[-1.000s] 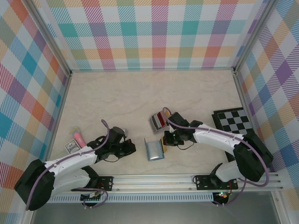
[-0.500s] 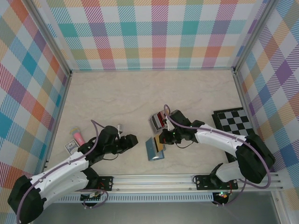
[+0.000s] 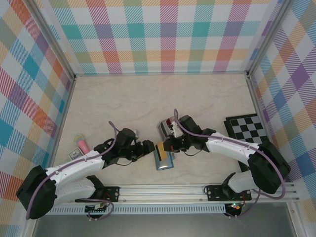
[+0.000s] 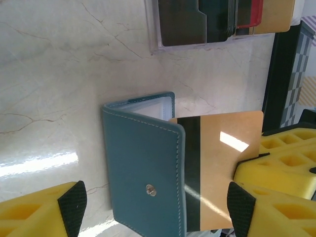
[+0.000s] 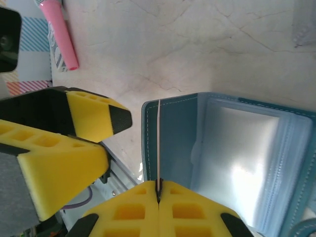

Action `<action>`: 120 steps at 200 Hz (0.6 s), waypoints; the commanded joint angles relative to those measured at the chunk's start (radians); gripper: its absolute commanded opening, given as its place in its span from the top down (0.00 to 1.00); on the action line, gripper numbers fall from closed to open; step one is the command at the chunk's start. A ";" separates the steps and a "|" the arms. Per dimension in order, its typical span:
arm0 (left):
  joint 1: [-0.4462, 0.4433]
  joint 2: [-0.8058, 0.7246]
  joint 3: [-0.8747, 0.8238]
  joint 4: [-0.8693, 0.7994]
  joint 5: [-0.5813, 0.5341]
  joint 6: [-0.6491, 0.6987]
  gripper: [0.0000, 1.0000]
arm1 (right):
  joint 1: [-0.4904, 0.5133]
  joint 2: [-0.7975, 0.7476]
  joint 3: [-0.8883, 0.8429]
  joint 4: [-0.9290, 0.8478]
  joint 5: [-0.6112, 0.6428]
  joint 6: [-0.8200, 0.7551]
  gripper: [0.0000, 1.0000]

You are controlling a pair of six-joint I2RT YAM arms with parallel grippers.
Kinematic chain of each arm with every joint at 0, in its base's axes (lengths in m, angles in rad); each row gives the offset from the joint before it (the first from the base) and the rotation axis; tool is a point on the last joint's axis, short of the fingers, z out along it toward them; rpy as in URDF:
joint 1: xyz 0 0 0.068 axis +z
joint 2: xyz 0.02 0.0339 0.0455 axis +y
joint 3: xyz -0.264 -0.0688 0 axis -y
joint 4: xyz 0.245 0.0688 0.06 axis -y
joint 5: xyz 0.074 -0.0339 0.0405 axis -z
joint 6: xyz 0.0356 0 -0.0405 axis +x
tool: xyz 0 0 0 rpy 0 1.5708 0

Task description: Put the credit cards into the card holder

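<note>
From above, the card holder [image 3: 164, 161] lies on the pale marbled table [image 3: 148, 98] just ahead of the arm bases, between the two grippers. The right gripper [image 3: 164, 146] pinches a gold credit card [image 3: 160, 148] over the holder's far end. The left gripper [image 3: 146, 147] sits just beside the holder's left side. A small grey rack [image 3: 164, 129] of cards stands close behind them. A chequered board [image 3: 246, 127] lies well off to the right, and a pink object [image 3: 83, 145] and a patterned box [image 3: 74, 155] lie far to the left.

In the left wrist view, the left gripper [image 4: 157, 205] gapes wide and grips nothing. The teal card holder [image 4: 140, 168] lies partly open between its pads. The gold credit card [image 4: 222, 158], black stripe showing, sticks out of the fold, held by the right gripper's fingers [image 4: 276, 170]. The rack [image 4: 207, 47] with its dark, red and gold cards is beyond.

In the right wrist view, the right gripper [image 5: 159, 190] is clamped on the card [image 5: 159, 143], seen edge-on at the flap of the open holder [image 5: 237, 148]. The left gripper's fingers [image 5: 94, 116] crowd in beside it, and the pink object [image 5: 65, 37] lies beyond.
</note>
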 commanded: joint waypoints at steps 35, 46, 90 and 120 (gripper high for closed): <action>-0.015 0.011 -0.007 0.038 0.015 -0.013 0.25 | -0.002 0.065 -0.019 0.104 -0.076 0.063 0.99; -0.015 0.020 -0.009 0.035 0.020 -0.011 0.31 | -0.002 0.074 -0.023 0.110 -0.073 0.069 0.99; -0.016 0.024 -0.016 -0.009 0.011 0.004 0.58 | -0.002 0.084 -0.024 0.110 -0.070 0.073 0.99; -0.017 0.029 -0.016 -0.026 0.012 0.016 0.56 | -0.002 0.095 -0.020 0.125 -0.089 0.079 0.99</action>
